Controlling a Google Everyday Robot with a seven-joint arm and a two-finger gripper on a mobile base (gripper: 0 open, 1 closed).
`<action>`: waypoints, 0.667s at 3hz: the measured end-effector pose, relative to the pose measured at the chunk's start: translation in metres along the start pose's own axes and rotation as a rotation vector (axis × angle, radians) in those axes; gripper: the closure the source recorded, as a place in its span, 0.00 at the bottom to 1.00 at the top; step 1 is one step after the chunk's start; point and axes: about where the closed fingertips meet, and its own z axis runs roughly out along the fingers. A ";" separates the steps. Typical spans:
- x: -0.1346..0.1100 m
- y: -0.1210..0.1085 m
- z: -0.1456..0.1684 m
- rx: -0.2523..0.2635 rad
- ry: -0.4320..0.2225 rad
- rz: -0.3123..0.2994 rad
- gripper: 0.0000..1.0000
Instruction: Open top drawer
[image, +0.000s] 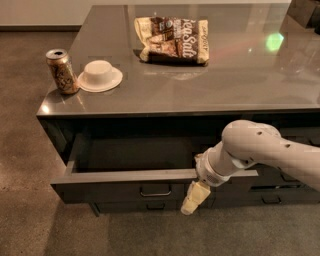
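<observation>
The top drawer (110, 184) is a wide dark grey metal drawer under the counter, pulled out towards me, its plain grey inside showing. Its small bar handle (155, 191) sits at the centre of the front. My gripper (194, 198) hangs at the end of the white arm just in front of the drawer front, right of the handle and apart from it, its cream fingers pointing down and left.
On the grey counter (200, 85) stand a drink can (62, 71) and a white bowl (100, 75) at the left, and a snack bag (172, 39) at the back. Lower drawers with like handles (155, 205) sit beneath. Brown floor lies all round.
</observation>
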 end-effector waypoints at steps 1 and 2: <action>-0.001 0.011 0.002 -0.011 0.035 -0.040 0.00; 0.002 0.020 -0.013 -0.003 0.070 -0.069 0.00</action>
